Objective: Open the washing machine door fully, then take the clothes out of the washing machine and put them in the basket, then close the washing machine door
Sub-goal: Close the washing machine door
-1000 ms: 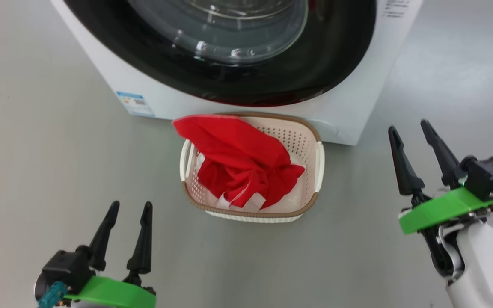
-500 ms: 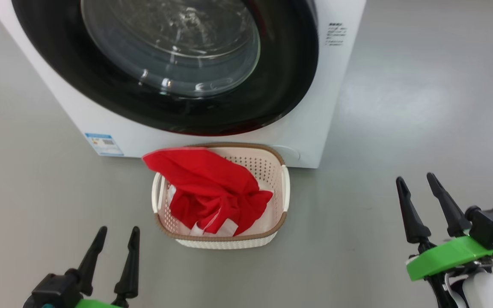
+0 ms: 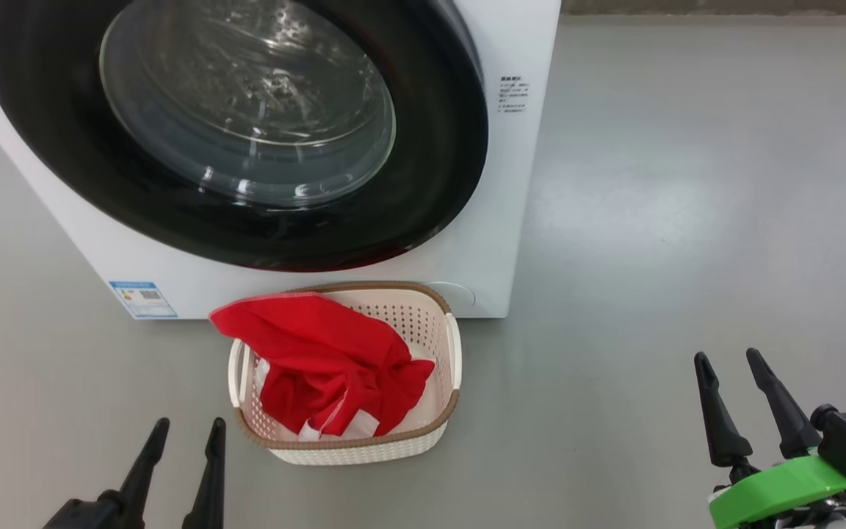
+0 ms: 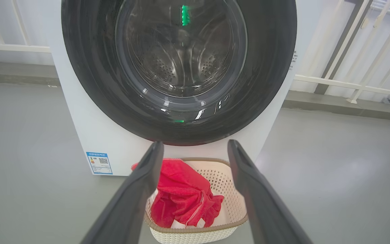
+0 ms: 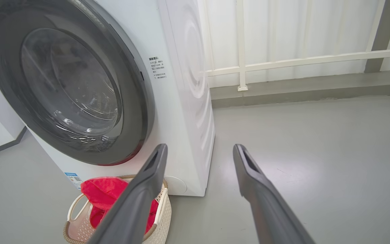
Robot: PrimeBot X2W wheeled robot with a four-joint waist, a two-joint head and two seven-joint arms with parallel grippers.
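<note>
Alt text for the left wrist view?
A big white front-loading washing machine faces the camera, its round black-rimmed glass door shut. Below it, a cream perforated plastic basket holds a crumpled bright red garment, seen between the left gripper's open dark fingers.

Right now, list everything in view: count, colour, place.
washing machine: one, white, behind the basket.
door: one, black rim, clear glass, machine's front, looks shut.
label: one, blue, machine's lower left corner.
basket: one, cream, brown rim, floor before the machine.
clothes: one garment, red, white trim, in the basket.
floor: grey, all round.
railing: white, behind the machine.
left end effector: one, dark, open, head view's lower left.
right end effector: one, dark, open, head view's lower right.
</note>
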